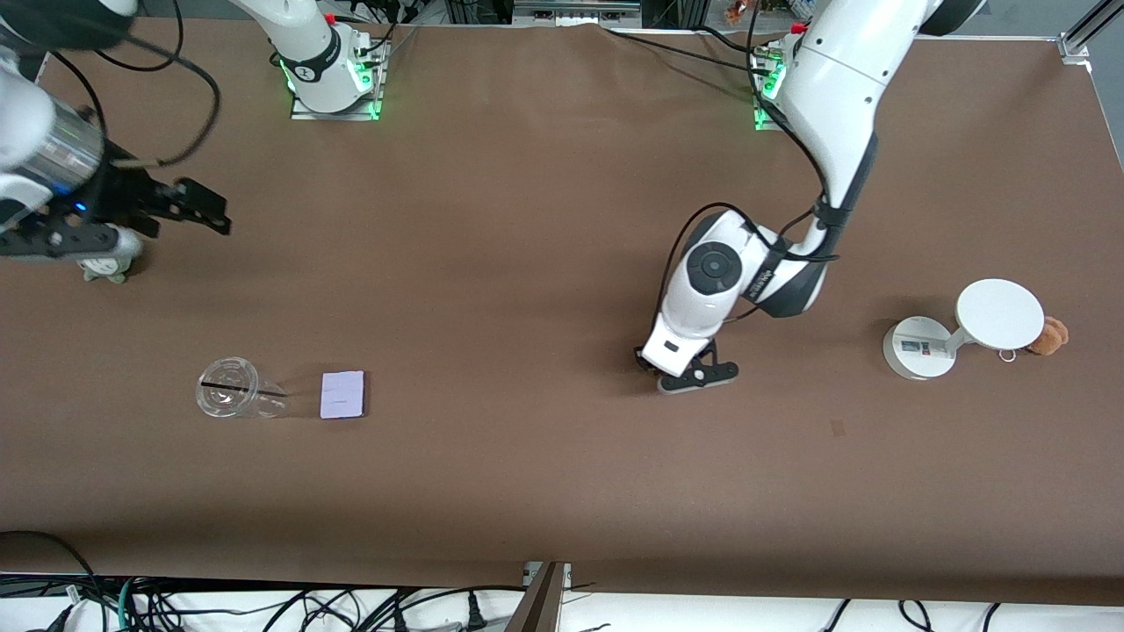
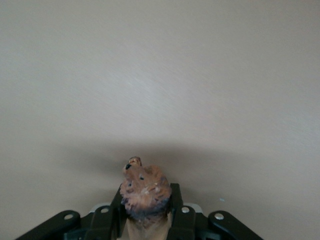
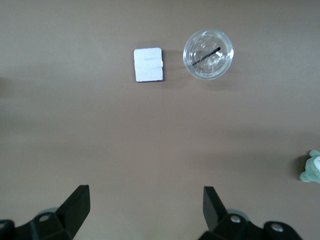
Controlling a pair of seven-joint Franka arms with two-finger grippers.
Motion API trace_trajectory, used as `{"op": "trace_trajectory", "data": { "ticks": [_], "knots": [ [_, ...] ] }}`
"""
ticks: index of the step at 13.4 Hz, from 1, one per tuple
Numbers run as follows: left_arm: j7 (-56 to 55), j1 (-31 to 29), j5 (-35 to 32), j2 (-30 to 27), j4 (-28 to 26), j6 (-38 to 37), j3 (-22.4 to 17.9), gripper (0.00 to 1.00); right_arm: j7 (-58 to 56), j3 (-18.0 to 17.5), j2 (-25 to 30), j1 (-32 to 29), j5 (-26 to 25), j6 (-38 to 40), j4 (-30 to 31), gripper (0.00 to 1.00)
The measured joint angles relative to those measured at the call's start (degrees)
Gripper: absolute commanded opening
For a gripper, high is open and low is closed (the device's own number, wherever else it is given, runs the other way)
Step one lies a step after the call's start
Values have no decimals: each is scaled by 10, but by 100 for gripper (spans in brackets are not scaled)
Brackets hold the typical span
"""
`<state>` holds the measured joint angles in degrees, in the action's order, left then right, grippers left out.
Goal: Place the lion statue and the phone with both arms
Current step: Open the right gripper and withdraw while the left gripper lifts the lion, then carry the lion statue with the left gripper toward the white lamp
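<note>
My left gripper [image 1: 694, 376] is low over the bare table, between its middle and the white stand. In the left wrist view it [image 2: 146, 202] is shut on the lion statue [image 2: 145, 187], an orange-brown figurine whose darker maned head sticks out past the fingers. The lion is hidden in the front view. The phone [image 1: 342, 394], a flat pale lavender rectangle, lies on the table beside a clear cup [image 1: 230, 388]; it also shows in the right wrist view [image 3: 148, 65]. My right gripper [image 1: 204, 207] is open and empty, up in the air at the right arm's end [image 3: 146, 200].
The clear cup [image 3: 208, 54] has a black straw in it. A grey-green plush [image 1: 105, 268] sits under the right arm and shows in the right wrist view [image 3: 312, 167]. A white round-based stand [image 1: 920, 349] and a brown plush [image 1: 1049, 335] are at the left arm's end.
</note>
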<state>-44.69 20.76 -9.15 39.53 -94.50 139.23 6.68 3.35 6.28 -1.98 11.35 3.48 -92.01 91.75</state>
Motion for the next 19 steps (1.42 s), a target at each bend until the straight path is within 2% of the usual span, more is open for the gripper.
{"op": "trace_trajectory", "data": {
  "ticks": [3,6,10,15,19],
  "knots": [
    [80,-42,-1,-29,1,-40,-2,12,0,0,-1,0,0,0,-21,100],
    [193,-114,-1,-53,-5,-67,-2,11,-5,-1,-5,0,-7,-1,-24,100],
    [320,-203,-1,-87,-49,-72,-1,13,-6,-5,-8,3,-14,0,-26,100],
    [344,-275,-1,-106,-117,-40,0,13,-6,-11,-7,7,-14,20,-14,100],
    [347,-298,-1,-107,-155,5,1,14,-6,-8,16,6,-14,11,18,100]
  ]
}}
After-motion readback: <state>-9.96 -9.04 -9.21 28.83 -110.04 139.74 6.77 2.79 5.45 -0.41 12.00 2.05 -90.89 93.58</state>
